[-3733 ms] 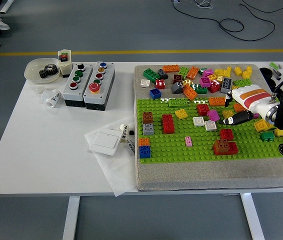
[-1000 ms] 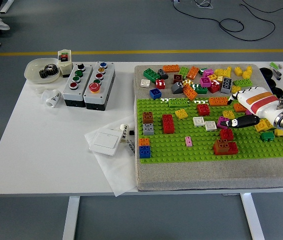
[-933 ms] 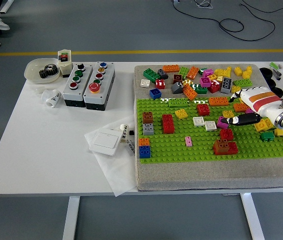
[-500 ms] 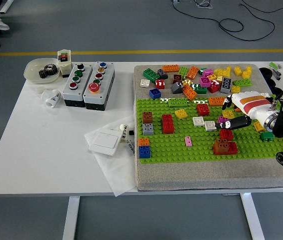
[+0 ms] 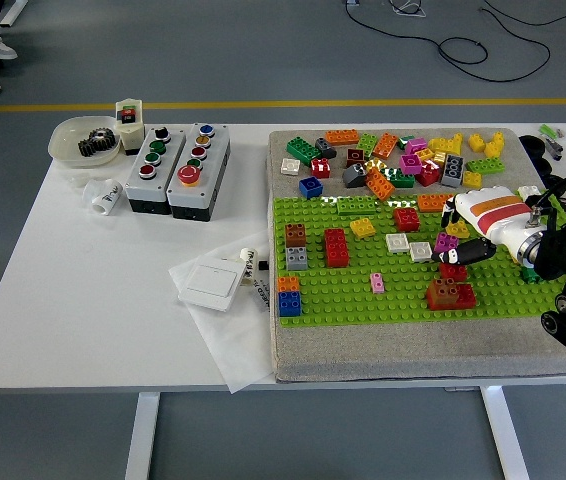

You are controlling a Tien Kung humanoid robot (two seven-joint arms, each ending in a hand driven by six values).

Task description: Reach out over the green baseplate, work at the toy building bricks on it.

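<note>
The green baseplate [image 5: 363, 300] lies on a grey mat [image 5: 413, 362] at the table's right. My right hand [image 5: 446, 232], white with orange stripes and black fingers [image 5: 460, 252], reaches in from the right over the plate's right part. Its fingers are spread. A small magenta brick [image 5: 445, 241] sits between them, and I cannot tell whether they touch it. Just below is a red brick [image 5: 453, 270], and nearer the front a red and brown stack [image 5: 450, 293]. Two white bricks [image 5: 397, 241] stand left of the hand. The left arm is out of view.
Several loose bricks [image 5: 393, 155] are piled on the mat behind the plate. On the plate's left are a red brick [image 5: 336, 247], a brown and grey stack [image 5: 296, 247] and an orange and blue stack [image 5: 289, 297]. Two button boxes [image 5: 176, 168], a bowl of gears [image 5: 85, 141] and a white switch plate [image 5: 209, 284] lie left.
My right hand has moved left and slightly down over the plate during the last second. Since the oldest frame the magenta brick has shifted right, away from the white bricks.
</note>
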